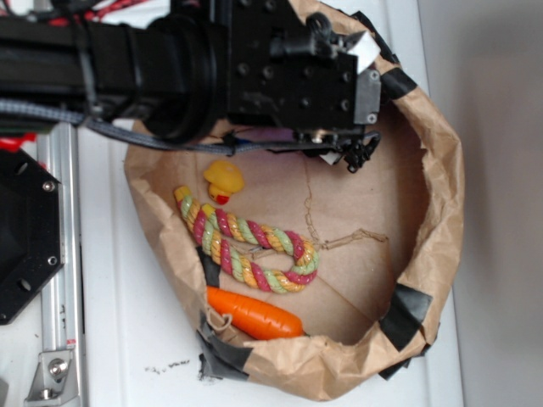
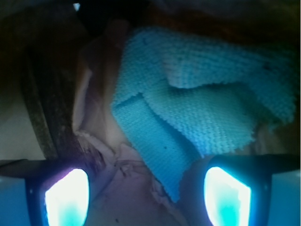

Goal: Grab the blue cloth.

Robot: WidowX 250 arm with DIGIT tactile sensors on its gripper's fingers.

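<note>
close below the tool [image 2: 148, 195], its fingers spread apart, lies the blue cloth [image 2: 197, 99]: soft, light, rumpled; likely easiest pinched at the folded edge between them.

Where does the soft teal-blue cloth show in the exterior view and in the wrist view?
Exterior: the teal-blue cloth is not visible; the black arm covers that part of the brown paper bag.
Wrist: cloth fills the centre and right, crumpled, just above the fingertips.
Shared landmark: the gripper.
</note>
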